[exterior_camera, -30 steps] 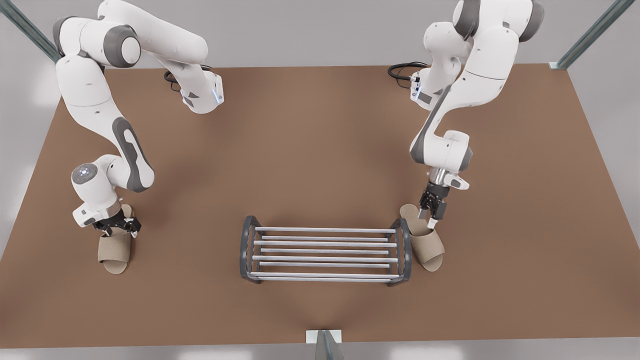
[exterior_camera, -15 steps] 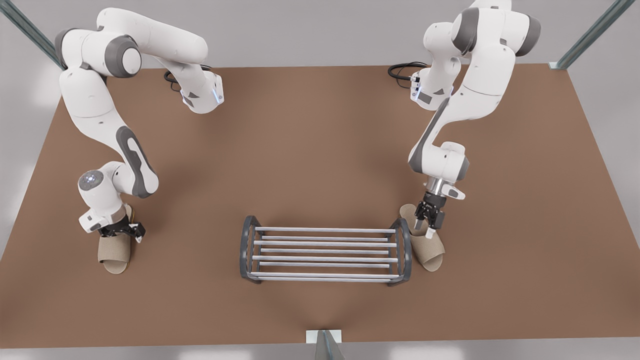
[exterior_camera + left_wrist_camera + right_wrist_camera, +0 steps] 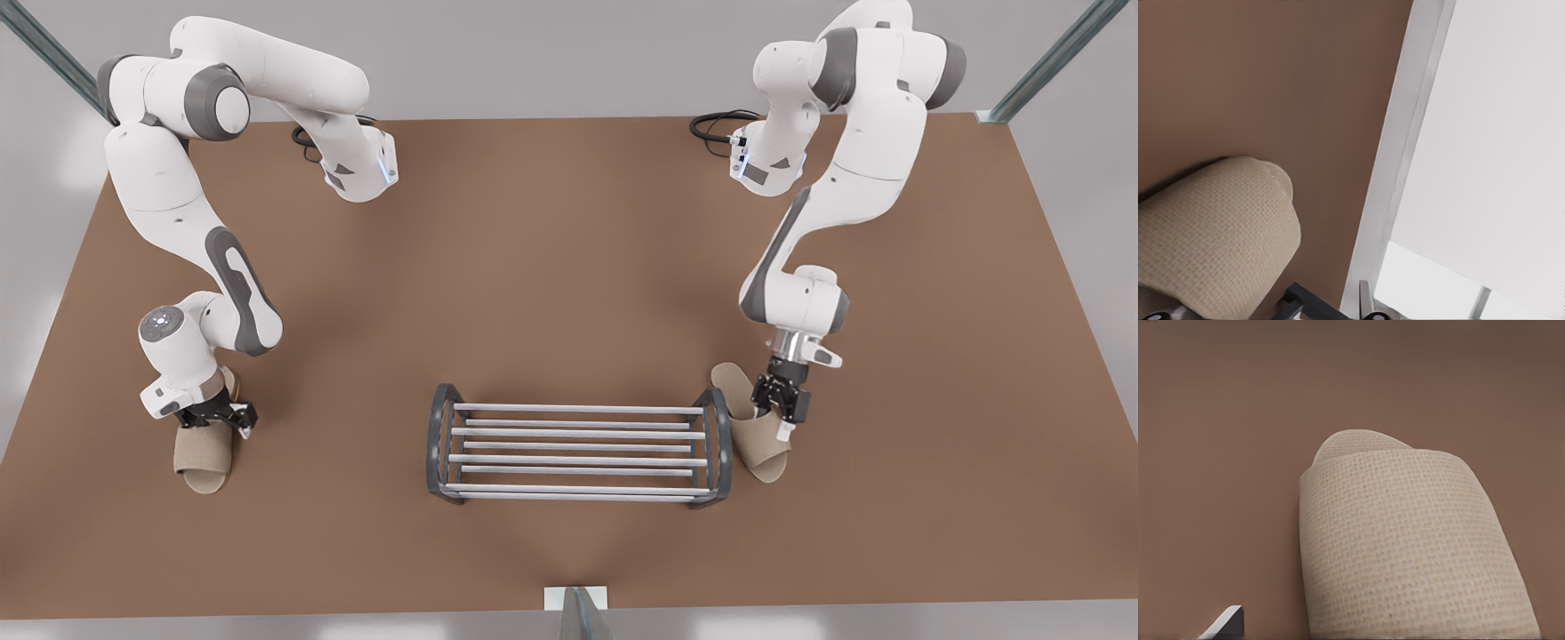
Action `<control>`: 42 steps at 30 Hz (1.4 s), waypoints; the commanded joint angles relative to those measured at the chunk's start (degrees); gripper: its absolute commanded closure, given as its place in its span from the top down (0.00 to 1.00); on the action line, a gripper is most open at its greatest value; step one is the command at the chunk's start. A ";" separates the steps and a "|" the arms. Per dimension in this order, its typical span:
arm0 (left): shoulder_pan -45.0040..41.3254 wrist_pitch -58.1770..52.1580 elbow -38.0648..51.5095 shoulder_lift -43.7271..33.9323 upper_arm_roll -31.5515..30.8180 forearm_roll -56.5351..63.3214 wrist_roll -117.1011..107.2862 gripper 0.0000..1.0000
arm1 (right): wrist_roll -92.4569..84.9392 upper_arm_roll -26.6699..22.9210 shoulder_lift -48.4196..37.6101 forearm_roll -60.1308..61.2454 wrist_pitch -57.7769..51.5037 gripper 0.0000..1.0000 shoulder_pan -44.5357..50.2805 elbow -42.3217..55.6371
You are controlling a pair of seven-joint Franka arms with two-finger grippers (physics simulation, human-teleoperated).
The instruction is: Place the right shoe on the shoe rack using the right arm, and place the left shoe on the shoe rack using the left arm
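Showing a brown table (image 3: 551, 267) from above, the front view has two white robot arms reaching down from the far edge, one at each side of the frame. A low rack (image 3: 578, 434) of silver bars sits in the lower middle, and nothing lies on it.

The task looks barely begun. Of the two beige slippers, the right one is already grasped and just starting to move, and the left one has still to be grasped, so carrying and placing are left to do for each one.

At the lower left of the frame, well apart from the rack, lies the right shoe (image 3: 203, 462), its toe pointing toward the bottom edge. The right gripper (image 3: 216, 416) is down on it, over the back of the strap. Its black jaws have closed on the shoe. It has hold of the shoe.

At the lower right of the frame, the left shoe (image 3: 763, 452) lies just beside the rack's right end frame, perhaps touching it, and is angled slightly. The left gripper (image 3: 775, 416) is low over the strap's outer edge. Its jaws look parted more widely, and it seems only to touch or hover at the fabric rather than grip it.

Each wrist view looks along the table at its own slipper's woven strap from very close.
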 commanded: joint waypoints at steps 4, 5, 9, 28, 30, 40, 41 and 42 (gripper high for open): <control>0.31 -0.25 1.68 0.99 -0.09 -31.22 -1.16 1.00 | -0.62 4.92 -0.59 -0.22 -0.10 0.66 -4.21 0.36; 0.66 -0.25 1.94 1.16 -0.09 -31.14 -1.07 1.00 | -0.79 6.86 -0.85 -0.48 -0.19 0.53 -5.97 0.27; 1.36 -0.33 2.82 2.48 -0.18 -29.55 -1.08 1.00 | -6.68 11.78 -1.82 -0.57 -0.37 0.21 -10.90 0.27; 1.80 -2.00 3.44 4.15 -0.53 -29.46 -0.99 0.62 | 44.38 63.72 -24.85 0.31 -33.32 0.21 -18.63 4.40; 1.80 -2.00 3.53 4.15 -0.53 -29.38 -0.99 0.52 | 44.73 64.34 -24.94 0.92 -41.84 0.21 -18.72 9.23; 4.00 -4.20 6.16 3.54 -2.55 -29.47 -1.34 0.28 | 61.43 56.62 -14.04 -3.03 -36.05 0.21 2.27 19.34; 4.09 -4.03 6.25 3.36 -2.55 -29.47 -1.51 0.21 | 61.35 51.61 -11.15 -5.13 -35.96 0.21 7.37 22.67; 4.70 -3.94 6.34 3.27 -2.64 -29.55 -1.51 0.21 | 61.35 48.27 -8.25 -7.51 -35.96 0.21 10.80 26.01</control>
